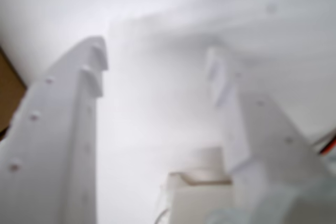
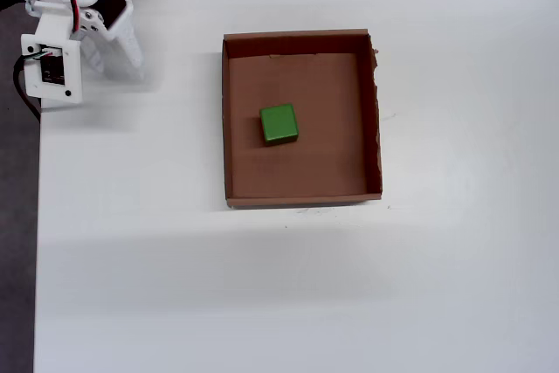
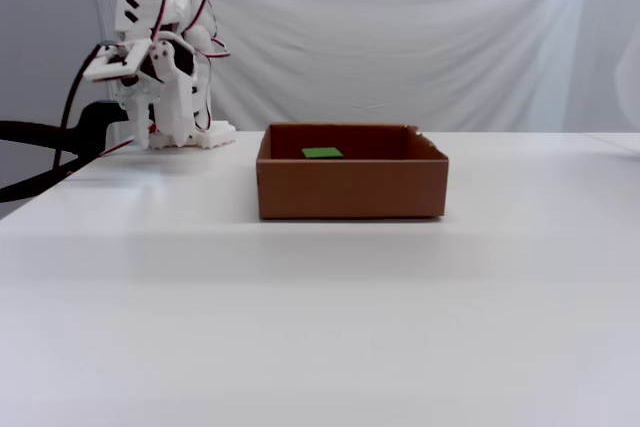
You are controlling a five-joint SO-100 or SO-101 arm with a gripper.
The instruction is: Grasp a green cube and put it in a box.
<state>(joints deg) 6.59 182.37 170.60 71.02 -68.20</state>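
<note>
The green cube (image 2: 279,124) lies flat on the bottom of the brown cardboard box (image 2: 301,42), left of its middle in the overhead view. In the fixed view only the green cube's top (image 3: 322,154) peeks over the box's front wall (image 3: 350,189). My gripper (image 2: 113,63) hangs far off to the box's upper left, folded back near the arm's base, well apart from both. In the wrist view the gripper (image 1: 157,59) shows its two white fingers spread wide, open over bare white table with nothing between them. In the fixed view the gripper (image 3: 177,132) points down at the table.
The arm's white base (image 3: 190,137) and its cables (image 2: 22,98) stand at the table's back left corner. The table's left edge (image 2: 37,242) borders a dark floor. A brown sliver (image 1: 8,98) shows at the wrist view's left edge. A white cloth backdrop (image 3: 400,37) hangs behind.
</note>
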